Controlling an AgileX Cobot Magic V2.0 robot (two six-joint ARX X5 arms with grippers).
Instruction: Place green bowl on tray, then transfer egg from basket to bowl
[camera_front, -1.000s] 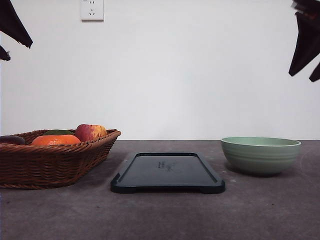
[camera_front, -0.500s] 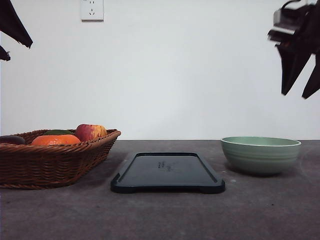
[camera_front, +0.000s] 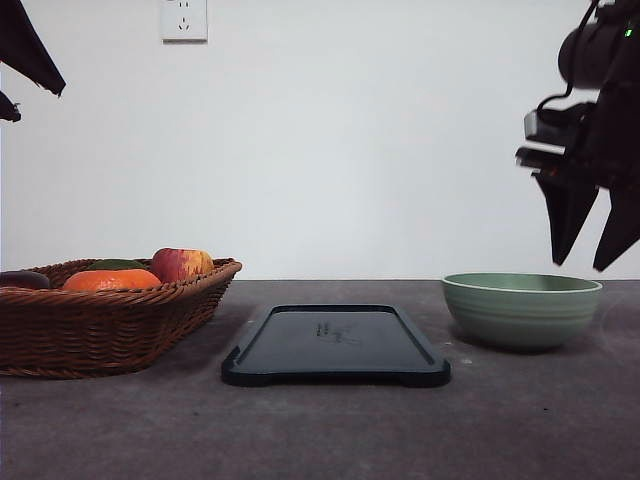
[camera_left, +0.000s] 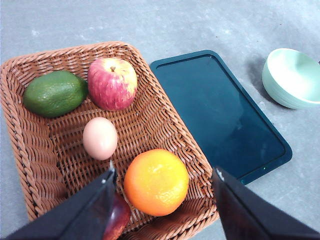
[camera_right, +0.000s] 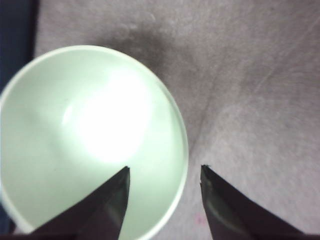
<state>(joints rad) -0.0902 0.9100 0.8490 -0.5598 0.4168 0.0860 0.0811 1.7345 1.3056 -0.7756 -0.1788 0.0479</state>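
The bowl (camera_front: 521, 309) sits upright on the counter (camera_front: 330, 430) toward its right edge, just beside the tray (camera_front: 335, 345), not on it. The tray lies flat at the counter's middle, bare. The basket (camera_front: 100, 315) stands toward the left edge, apart from the tray.

In the left wrist view the basket (camera_left: 35, 150) holds the egg (camera_left: 100, 138) near its middle, with an apple (camera_left: 112, 83), an avocado (camera_left: 55, 93) and an orange (camera_left: 156, 182) around it, and a dark red fruit (camera_left: 118, 216) partly hidden under a finger.

The right gripper (camera_front: 590, 265) hangs above the bowl's right rim, its 2 fingers (camera_right: 107, 210) spread wide and holding nothing, one over the bowl's inside, one outside the rim (camera_right: 182, 150).

The left gripper (camera_left: 162, 175) hovers above the basket, fingers (camera_left: 80, 212) wide apart, empty.
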